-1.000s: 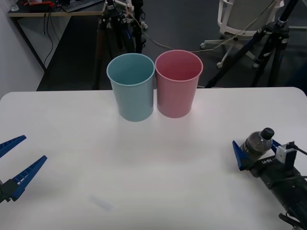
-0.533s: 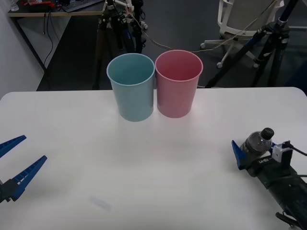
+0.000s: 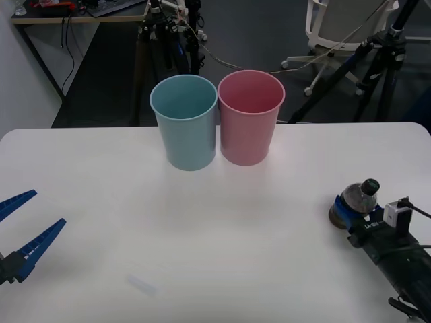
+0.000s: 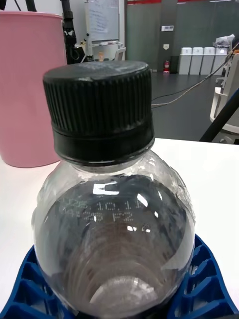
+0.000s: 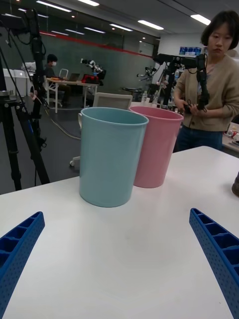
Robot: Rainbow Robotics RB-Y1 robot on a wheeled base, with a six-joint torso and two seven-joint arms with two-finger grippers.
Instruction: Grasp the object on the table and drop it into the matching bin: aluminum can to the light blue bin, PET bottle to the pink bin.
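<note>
Clear plastic with a black screw cap and dark lower body, the PET bottle stands upright at the right side of the worktop, and I see it clamped between the blue ribbed jaws of my right gripper, low on its body. From the right wrist camera the bottle sits very close, with the blue fingers hugging its base on both sides and printed date code showing on its shoulder. Beyond it, toward the far middle of the worktop, the pink bin stands upright, well apart from the bottle, and the light blue bin stands just beside it on the left, their walls touching or nearly so; I cannot tell which. My left gripper waits at the near left edge of the worktop, its jaws spread wide apart with nothing between them, pointed toward the two bins from the left wrist view.
</note>
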